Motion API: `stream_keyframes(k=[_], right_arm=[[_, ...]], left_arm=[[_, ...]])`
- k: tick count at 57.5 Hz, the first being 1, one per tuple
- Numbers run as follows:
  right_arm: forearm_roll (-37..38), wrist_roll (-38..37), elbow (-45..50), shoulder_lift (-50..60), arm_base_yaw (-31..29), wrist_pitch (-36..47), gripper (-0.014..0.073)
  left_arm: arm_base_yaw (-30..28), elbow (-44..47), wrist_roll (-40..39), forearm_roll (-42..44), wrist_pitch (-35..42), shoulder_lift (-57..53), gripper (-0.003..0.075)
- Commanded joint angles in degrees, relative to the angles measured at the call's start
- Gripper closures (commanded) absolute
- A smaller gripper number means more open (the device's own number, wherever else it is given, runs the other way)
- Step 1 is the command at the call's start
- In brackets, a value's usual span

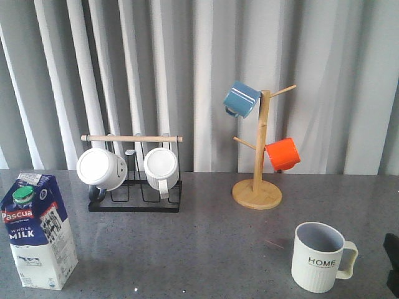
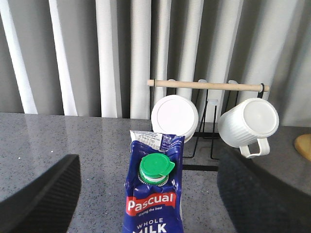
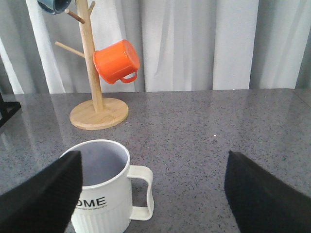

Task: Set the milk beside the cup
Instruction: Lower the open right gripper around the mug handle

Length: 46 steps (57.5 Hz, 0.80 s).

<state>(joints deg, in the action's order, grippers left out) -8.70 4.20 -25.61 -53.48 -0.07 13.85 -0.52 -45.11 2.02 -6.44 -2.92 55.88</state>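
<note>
Milk [image 1: 38, 232] upright, far left; cup [image 1: 320, 256] right.

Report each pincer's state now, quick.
Left pincer: open, fingers either side of the milk carton, not gripping it.
Right pincer: open, holding nothing, with the mug just ahead.

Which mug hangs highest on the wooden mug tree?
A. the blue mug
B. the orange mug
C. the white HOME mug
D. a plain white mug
A: the blue mug hangs from a top peg of the wooden mug tree, above the orange mug; the HOME mug stands on the table.
</note>
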Motion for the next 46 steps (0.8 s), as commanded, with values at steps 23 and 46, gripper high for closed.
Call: stream_keyframes(k=[23,46], right_arm=[[6.1,3.9,7.8,-17.9,-0.2,34.2,0.0012],[2.9,6.2,3.5,-36.9,-0.2,43.1,0.0012]], left_arm=[[0.1,-2.0,-0.2,-0.4,4.3,-0.5,0.0165],[0.1,-2.0,-0.2,-0.4,4.3,-0.5,0.0165]])
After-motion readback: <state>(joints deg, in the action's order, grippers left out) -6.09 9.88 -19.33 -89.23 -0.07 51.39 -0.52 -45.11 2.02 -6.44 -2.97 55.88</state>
